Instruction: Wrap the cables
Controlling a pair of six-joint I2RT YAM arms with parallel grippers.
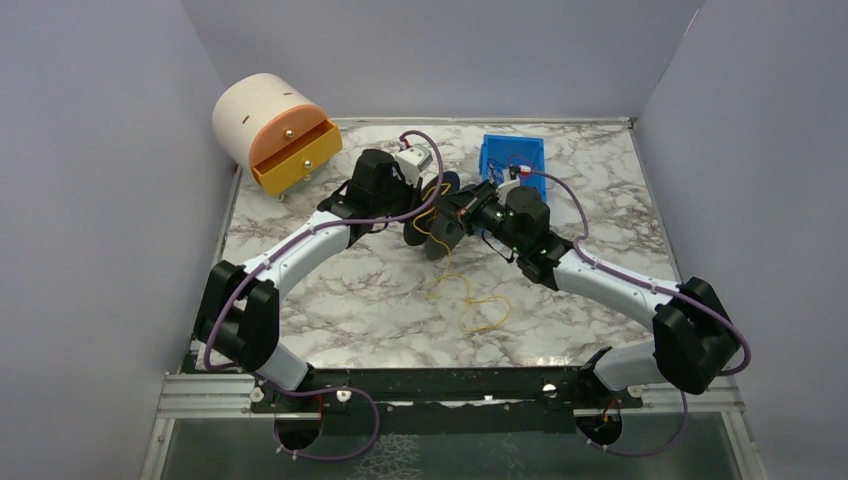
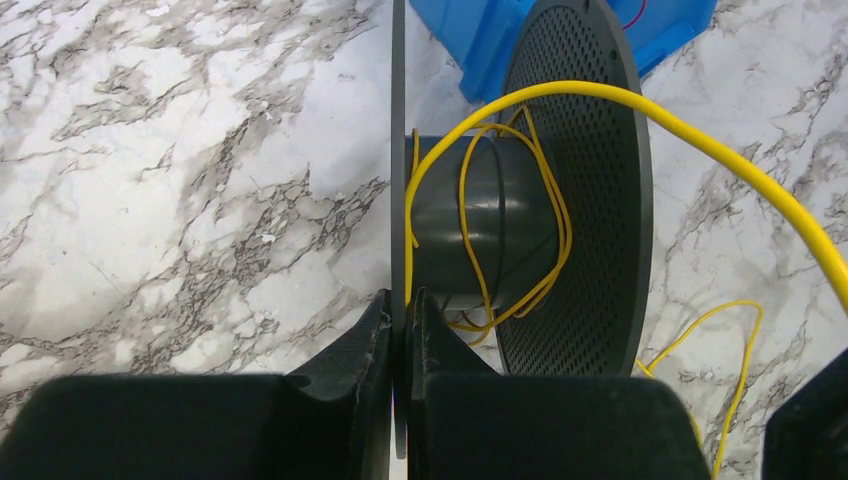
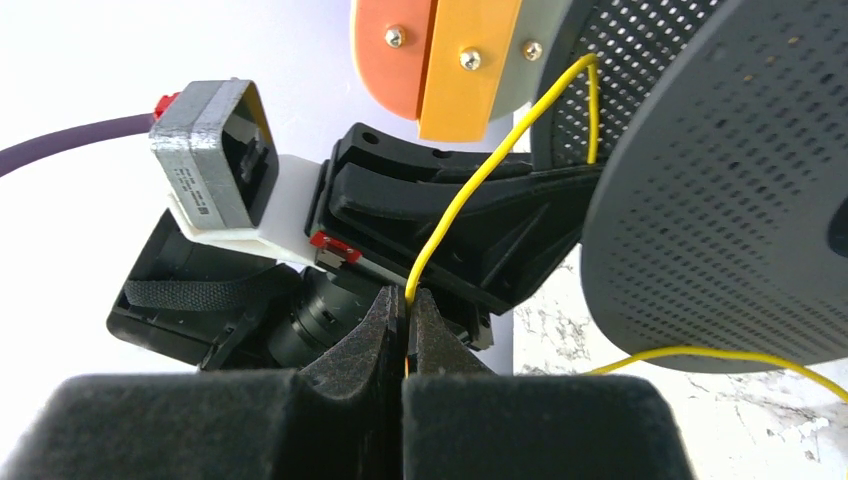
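The left gripper (image 2: 398,310) is clamping the thin edge of one flange of a dark grey plastic spool with two perforated round flanges (image 2: 590,200), its two fingers pressing on either side of that disc. The spool is sitting around the middle of the marble-patterned table (image 1: 340,290), a little toward the far edge. Its flanges are standing upright and its hub is lying level between the two arms. Whether it is touching the tabletop cannot be told.

A thin yellow cable (image 2: 600,88) is lying in a few slack turns around the spool's smooth hub, not drawn tight against it. From the hub it is arching out over the rim of the other flange and running to the right gripper (image 3: 408,300). That gripper's fingers are clenched together on the cable, pinching it between their tips just beside the spool. The rest of the yellow cable is trailing down from the spool and lying in loose curly loops on the table, toward the near edge and between the two arms.

A blue plastic bin (image 1: 495,155) is standing near the far edge, right of the middle, just behind the right gripper. A thin red cable (image 2: 632,12) is showing inside it in the left wrist view. A cream cylindrical cabinet (image 1: 255,115) is sitting at the far left corner, with its orange drawer (image 1: 295,150) partly pulled out.
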